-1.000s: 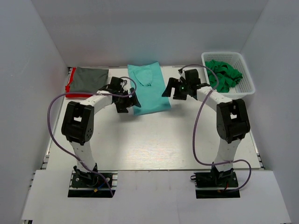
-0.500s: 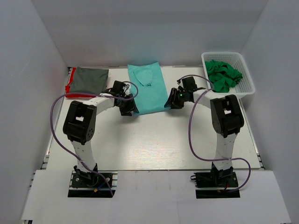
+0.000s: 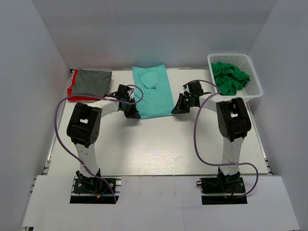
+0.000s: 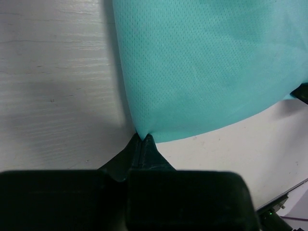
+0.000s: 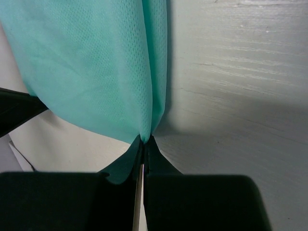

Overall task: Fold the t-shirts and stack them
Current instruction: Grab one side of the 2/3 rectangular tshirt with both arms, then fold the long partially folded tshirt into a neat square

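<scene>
The left end effector (image 3: 136,115) is closed on the near left corner of the teal t-shirt (image 3: 153,94). In the left wrist view its tips (image 4: 143,139) meet with the cloth (image 4: 207,72) pinched to a point between them.

At the far left of the table (image 3: 154,149), a dark grey t-shirt (image 3: 94,82) lies folded flat on top of a red t-shirt (image 3: 72,86). Only a narrow red edge shows along its left and near sides.

The teal t-shirt lies in the far middle of the table, folded into a long strip running from near to far. Its neck opening faces up toward the far end.

The right end effector (image 3: 176,109) is closed on the near right corner of the same shirt. In the right wrist view the tips (image 5: 146,139) are pressed together on a gathered fold of teal cloth (image 5: 96,72), which lifts slightly off the table there.

At the far right corner stands a white lattice basket (image 3: 256,82). Bright green t-shirts (image 3: 230,77) are crumpled inside it; how many cannot be told.
</scene>
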### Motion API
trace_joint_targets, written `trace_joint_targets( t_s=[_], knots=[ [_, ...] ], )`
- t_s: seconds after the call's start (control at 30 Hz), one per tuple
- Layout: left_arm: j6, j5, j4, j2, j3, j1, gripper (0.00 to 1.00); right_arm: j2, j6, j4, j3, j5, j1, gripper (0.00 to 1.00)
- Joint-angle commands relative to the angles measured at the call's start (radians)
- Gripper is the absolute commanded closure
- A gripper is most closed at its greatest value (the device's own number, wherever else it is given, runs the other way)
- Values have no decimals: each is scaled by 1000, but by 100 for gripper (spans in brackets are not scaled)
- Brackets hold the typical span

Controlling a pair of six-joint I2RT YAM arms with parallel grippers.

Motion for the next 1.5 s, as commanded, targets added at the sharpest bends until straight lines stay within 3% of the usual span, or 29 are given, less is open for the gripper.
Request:
trace_joint_targets(
  t_s=[0.0, 0.2, 0.4, 0.53, 0.67, 0.97, 1.47],
  knots=[
    [7, -12, 20, -21, -24, -4, 100, -17, -4, 27, -18, -19, -7, 100],
    [16, 42, -96, -188, -91, -14, 100, -115, -51, -40, -85, -19, 4, 100],
    [61, 224, -274, -454, -184, -60, 100, -484, -85, -214, -327, -48, 9, 100],
    [101, 252, -504, -560, -127, -73, 100, -697, -99, -366, -344, -84, 6, 100],
    [92, 329, -528, -624, -62, -82, 100, -825, -126, -501, -269, -90, -14, 100],
    [96, 339, -388, -557, -27, -61, 100, -758, -89, -440, -156, -67, -5, 100],
    [127, 148, -319, -339, 157, -42, 100, -557, -71, -349, 27, -62, -57, 100]
  ],
)
